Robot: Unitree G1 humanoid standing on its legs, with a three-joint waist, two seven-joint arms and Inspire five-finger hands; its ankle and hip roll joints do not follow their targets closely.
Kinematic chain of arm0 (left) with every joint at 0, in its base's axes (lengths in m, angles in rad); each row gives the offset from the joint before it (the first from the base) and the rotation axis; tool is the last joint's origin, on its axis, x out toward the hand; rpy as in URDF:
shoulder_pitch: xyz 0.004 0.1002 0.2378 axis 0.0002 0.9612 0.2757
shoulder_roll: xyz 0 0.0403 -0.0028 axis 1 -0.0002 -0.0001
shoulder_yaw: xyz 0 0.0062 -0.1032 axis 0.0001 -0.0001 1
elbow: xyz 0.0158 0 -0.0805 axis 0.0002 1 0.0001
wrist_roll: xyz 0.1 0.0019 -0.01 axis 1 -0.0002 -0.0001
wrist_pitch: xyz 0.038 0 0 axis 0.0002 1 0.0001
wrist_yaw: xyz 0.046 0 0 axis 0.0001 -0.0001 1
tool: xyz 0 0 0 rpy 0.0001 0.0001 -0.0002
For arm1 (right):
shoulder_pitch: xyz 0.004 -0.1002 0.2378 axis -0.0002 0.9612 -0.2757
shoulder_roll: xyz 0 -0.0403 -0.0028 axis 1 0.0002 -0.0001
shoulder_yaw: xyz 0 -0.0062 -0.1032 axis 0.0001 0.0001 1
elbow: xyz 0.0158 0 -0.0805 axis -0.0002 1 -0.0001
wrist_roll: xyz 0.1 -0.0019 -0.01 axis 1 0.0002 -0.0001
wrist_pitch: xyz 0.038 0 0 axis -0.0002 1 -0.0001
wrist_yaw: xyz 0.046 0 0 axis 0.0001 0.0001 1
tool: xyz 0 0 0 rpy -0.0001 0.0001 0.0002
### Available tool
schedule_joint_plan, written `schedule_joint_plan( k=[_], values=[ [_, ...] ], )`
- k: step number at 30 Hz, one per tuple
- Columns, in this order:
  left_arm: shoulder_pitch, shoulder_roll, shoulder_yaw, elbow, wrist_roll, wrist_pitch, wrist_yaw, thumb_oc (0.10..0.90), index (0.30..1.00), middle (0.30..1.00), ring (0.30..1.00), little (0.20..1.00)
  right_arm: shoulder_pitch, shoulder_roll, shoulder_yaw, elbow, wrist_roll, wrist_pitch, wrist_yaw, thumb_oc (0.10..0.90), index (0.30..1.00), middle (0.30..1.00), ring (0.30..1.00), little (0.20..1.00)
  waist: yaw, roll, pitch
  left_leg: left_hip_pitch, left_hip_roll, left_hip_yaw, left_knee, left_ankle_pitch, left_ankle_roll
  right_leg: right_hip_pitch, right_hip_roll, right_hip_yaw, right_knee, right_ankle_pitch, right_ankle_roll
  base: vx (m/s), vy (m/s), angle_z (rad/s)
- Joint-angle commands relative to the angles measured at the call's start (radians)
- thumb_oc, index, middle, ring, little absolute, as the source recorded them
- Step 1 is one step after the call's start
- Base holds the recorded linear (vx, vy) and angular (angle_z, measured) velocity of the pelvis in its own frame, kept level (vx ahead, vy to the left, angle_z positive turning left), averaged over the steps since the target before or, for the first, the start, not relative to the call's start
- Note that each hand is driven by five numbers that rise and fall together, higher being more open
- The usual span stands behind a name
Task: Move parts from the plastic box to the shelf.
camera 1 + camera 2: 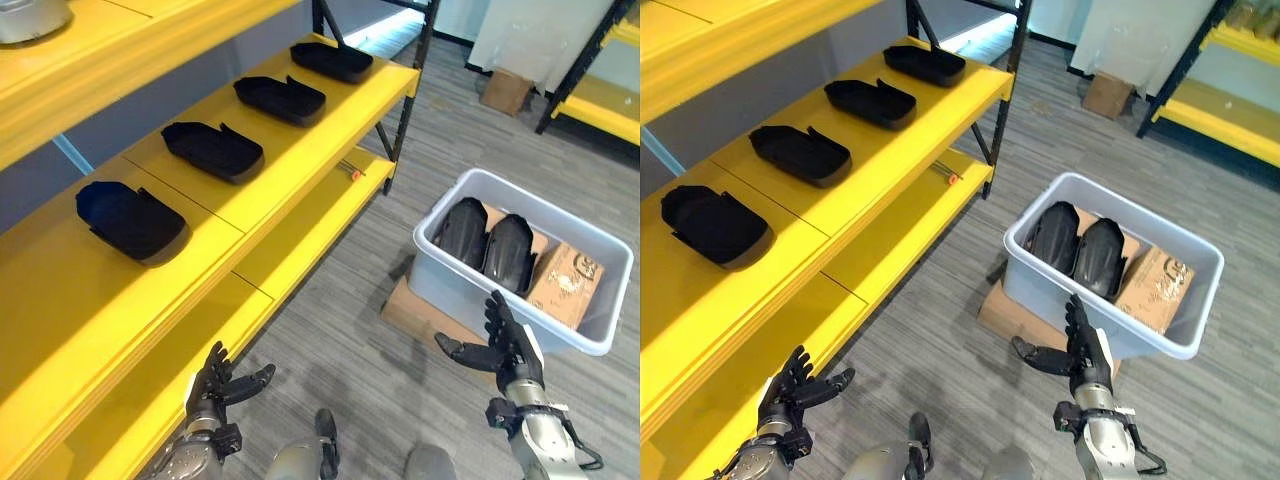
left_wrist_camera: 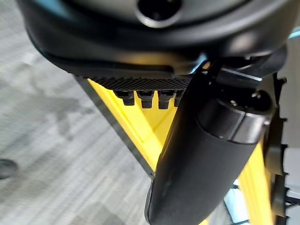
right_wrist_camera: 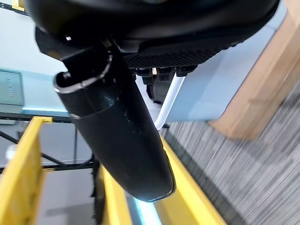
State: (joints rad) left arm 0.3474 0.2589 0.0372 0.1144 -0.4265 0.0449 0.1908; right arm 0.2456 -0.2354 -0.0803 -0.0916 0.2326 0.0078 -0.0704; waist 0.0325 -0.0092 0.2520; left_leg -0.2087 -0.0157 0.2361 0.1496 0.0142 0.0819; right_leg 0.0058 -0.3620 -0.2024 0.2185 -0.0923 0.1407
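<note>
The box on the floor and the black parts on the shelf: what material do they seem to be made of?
The box looks like pale grey, slightly glossy moulded plastic, judging by its thin walls and rolled rim. The black parts appear to be matte dark plastic with soft, dull reflections; rubber or composite cannot be excluded. The shelf seems to be yellow-painted board, smooth and even.

Two silver-grey metal forearms end in dark hands, the left hand [image 1: 213,385] and right hand [image 1: 512,345], each with slim black segmented fingers and a thumb. Close up, the thumbs are glossy black, beside a finely ridged black palm pad.
</note>
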Motion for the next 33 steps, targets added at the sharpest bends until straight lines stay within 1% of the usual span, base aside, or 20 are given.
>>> schedule_joint_plan(
  k=[1,2,4,6,7,9,15,16,17,19,22,24,25,26,27,28,29,30,32,33],
  values=[
    [0.021,0.014,0.046,-0.104,-0.002,-0.075,-0.006,0.900,1.000,1.000,1.000,1.000,-0.042,-0.047,-0.044,-0.086,-0.030,-0.102,-0.006,0.900,1.000,1.000,1.000,1.000,-0.021,-0.027,-0.084,0.074,0.063,-0.119,-0.013,-0.091,-0.060,-0.030,0.060,-0.032,-0.201,0.133,0.049,0.02,-0.234,-0.64],
    [0.017,0.003,0.045,-0.102,-0.020,-0.080,0.002,0.900,1.000,1.000,1.000,1.000,-0.039,-0.055,-0.046,-0.082,-0.021,-0.100,-0.009,0.900,1.000,1.000,1.000,1.000,-0.036,-0.024,-0.093,0.080,0.085,-0.102,-0.025,-0.077,-0.076,-0.044,0.093,0.015,-0.226,0.149,0.054,0.04,-0.237,-0.52],
    [0.030,-0.003,0.049,-0.093,-0.022,-0.075,-0.008,0.900,1.000,1.000,1.000,1.000,-0.013,-0.060,-0.063,-0.097,-0.008,-0.096,0.003,0.900,1.000,1.000,1.000,1.000,-0.052,-0.023,-0.103,0.123,0.116,-0.065,-0.081,-0.051,-0.097,-0.027,0.124,0.022,-0.275,0.149,0.049,0.06,-0.190,-0.48],
    [0.033,-0.006,0.047,-0.086,-0.017,-0.072,-0.012,0.900,1.000,1.000,1.000,1.000,-0.001,-0.055,-0.066,-0.095,-0.003,-0.094,0.006,0.900,1.000,1.000,1.000,1.000,-0.057,-0.021,-0.105,0.133,0.124,-0.054,-0.093,-0.042,-0.103,-0.024,0.133,0.029,-0.283,0.145,0.047,0.03,-0.132,-0.93],
    [0.032,-0.010,0.042,-0.074,-0.015,-0.070,-0.011,0.900,1.000,1.000,1.000,1.000,0.018,-0.051,-0.063,-0.094,0.005,-0.087,0.009,0.900,1.000,1.000,1.000,1.000,-0.068,-0.016,-0.108,0.145,0.137,-0.047,-0.116,-0.020,-0.117,-0.021,0.151,0.040,-0.290,0.137,0.040,0.02,-0.124,-0.53],
    [0.033,-0.011,0.043,-0.077,-0.013,-0.068,-0.020,0.900,1.000,1.000,1.000,1.000,0.033,-0.049,-0.072,-0.101,0.005,-0.088,0.014,0.900,1.000,1.000,1.000,1.000,-0.078,-0.010,-0.113,0.155,0.149,-0.042,-0.143,0.000,-0.125,-0.021,0.165,0.045,-0.297,0.131,0.036,0.01,-0.118,0.02],
    [0.040,-0.015,0.032,-0.075,0.001,-0.069,-0.030,0.900,1.000,1.000,1.000,1.000,0.041,-0.060,-0.084,-0.106,-0.008,-0.093,0.008,0.900,1.000,1.000,1.000,1.000,-0.099,0.010,-0.112,0.182,0.176,-0.041,-0.156,0.017,-0.142,-0.019,0.201,0.076,-0.274,0.099,0.015,0.03,-0.120,-0.13],
    [0.038,-0.007,0.024,-0.078,0.012,-0.067,-0.039,0.900,1.000,1.000,1.000,1.000,0.046,-0.068,-0.091,-0.109,-0.003,-0.097,0.009,0.900,1.000,1.000,1.000,1.000,-0.110,0.018,-0.109,0.184,0.199,-0.040,-0.142,0.017,-0.149,-0.033,0.221,0.091,-0.226,0.063,-0.002,0.02,-0.163,-0.12],
    [0.038,-0.007,0.024,-0.078,0.012,-0.068,-0.039,0.900,1.000,1.000,1.000,1.000,0.046,-0.069,-0.091,-0.109,-0.002,-0.097,0.009,0.900,1.000,1.000,1.000,1.000,-0.110,0.018,-0.109,0.183,0.200,-0.040,-0.141,0.016,-0.149,-0.035,0.221,0.091,-0.221,0.060,-0.003,0.01,-0.165,-0.10],
    [0.023,0.001,0.011,-0.083,0.014,-0.067,-0.042,0.900,1.000,1.000,1.000,1.000,0.047,-0.077,-0.105,-0.109,-0.003,-0.101,0.003,0.900,1.000,1.000,1.000,1.000,-0.124,0.025,-0.089,0.182,0.224,-0.040,-0.115,0.011,-0.154,-0.070,0.246,0.092,-0.118,0.005,-0.026,-0.01,-0.147,-0.05],
    [0.002,0.003,-0.001,-0.092,0.012,-0.068,-0.037,0.900,1.000,1.000,1.000,1.000,0.038,-0.094,-0.117,-0.115,-0.002,-0.104,-0.004,0.900,1.000,1.000,1.000,1.000,-0.135,0.023,-0.059,0.153,0.248,-0.043,-0.052,0.002,-0.156,-0.126,0.261,0.092,-0.015,-0.036,-0.048,-0.05,-0.161,0.02],
    [-0.012,0.001,-0.007,-0.095,0.003,-0.065,-0.035,0.900,1.000,1.000,1.000,1.000,0.046,-0.102,-0.132,-0.121,0.001,-0.111,-0.012,0.900,1.000,1.000,1.000,1.000,-0.141,0.011,-0.030,0.091,0.274,-0.070,0.051,-0.011,-0.157,-0.152,0.270,0.084,0.045,-0.074,-0.074,-0.09,-0.258,0.29],
    [-0.009,-0.006,-0.007,-0.109,-0.004,-0.069,-0.029,0.900,1.000,1.000,1.000,1.000,0.053,-0.108,-0.137,-0.132,0.002,-0.115,-0.012,0.900,1.000,1.000,1.000,1.000,-0.134,-0.001,0.005,0.033,0.294,-0.109,0.163,0.010,-0.155,-0.170,0.285,0.088,0.103,-0.102,-0.102,-0.08,-0.345,0.51],
    [-0.024,-0.011,-0.018,-0.122,-0.017,-0.072,-0.015,0.900,1.000,1.000,1.000,1.000,0.034,-0.130,-0.123,-0.124,-0.009,-0.117,-0.023,0.900,1.000,1.000,1.000,1.000,-0.088,-0.010,0.059,-0.086,0.228,-0.232,0.336,0.044,-0.137,-0.195,0.297,0.119,0.172,-0.139,-0.143,0.13,-0.202,0.10],
    [-0.050,-0.016,-0.027,-0.118,-0.033,-0.077,-0.015,0.900,1.000,1.000,1.000,1.000,-0.011,-0.149,-0.111,-0.108,-0.026,-0.120,-0.044,0.900,1.000,1.000,1.000,1.000,-0.050,0.014,0.075,-0.163,0.085,-0.351,0.195,0.025,-0.137,-0.174,0.322,0.160,0.164,-0.159,-0.135,0.39,0.041,-0.49],
    [-0.061,-0.017,-0.042,-0.106,-0.045,-0.086,-0.013,0.900,1.000,1.000,1.000,1.000,-0.045,-0.162,-0.091,-0.072,-0.034,-0.132,-0.064,0.900,1.000,1.000,1.000,1.000,-0.016,0.039,0.079,-0.208,0.064,-0.434,-0.010,0.119,-0.157,-0.142,0.360,0.200,0.140,-0.188,-0.130,0.47,0.180,-0.63],
    [-0.060,-0.013,-0.042,-0.102,-0.045,-0.088,-0.014,0.900,1.000,1.000,1.000,1.000,-0.051,-0.167,-0.085,-0.068,-0.033,-0.129,-0.064,0.900,1.000,1.000,1.000,1.000,-0.009,0.045,0.078,-0.205,0.068,-0.444,-0.050,0.136,-0.161,-0.135,0.371,0.210,0.149,-0.198,-0.135,0.59,0.298,-1.10],
    [-0.053,-0.004,-0.027,-0.107,-0.027,-0.093,-0.017,0.900,1.000,1.000,1.000,1.000,-0.061,-0.154,-0.065,-0.068,-0.053,-0.120,-0.051,0.900,1.000,1.000,1.000,1.000,0.013,0.044,0.056,-0.193,0.044,-0.515,-0.073,0.150,-0.162,-0.094,0.392,0.270,0.152,-0.255,-0.131,0.37,0.207,-1.18],
    [-0.038,-0.003,-0.023,-0.119,-0.010,-0.099,-0.022,0.900,1.000,1.000,1.000,1.000,-0.054,-0.144,-0.067,-0.078,-0.055,-0.122,-0.043,0.900,1.000,1.000,1.000,1.000,0.014,0.042,0.047,-0.180,0.048,-0.511,-0.057,0.157,-0.152,-0.086,0.391,0.286,0.170,-0.265,-0.127,0.28,0.222,-1.07],
    [-0.037,-0.001,-0.018,-0.130,-0.015,-0.103,-0.023,0.900,1.000,1.000,1.000,1.000,-0.049,-0.137,-0.074,-0.091,-0.058,-0.124,-0.036,0.900,1.000,1.000,1.000,1.000,0.014,0.036,0.045,-0.194,0.045,-0.503,-0.023,0.162,-0.157,-0.085,0.382,0.287,0.173,-0.268,-0.122,0.22,0.231,-0.95]
  ],
)
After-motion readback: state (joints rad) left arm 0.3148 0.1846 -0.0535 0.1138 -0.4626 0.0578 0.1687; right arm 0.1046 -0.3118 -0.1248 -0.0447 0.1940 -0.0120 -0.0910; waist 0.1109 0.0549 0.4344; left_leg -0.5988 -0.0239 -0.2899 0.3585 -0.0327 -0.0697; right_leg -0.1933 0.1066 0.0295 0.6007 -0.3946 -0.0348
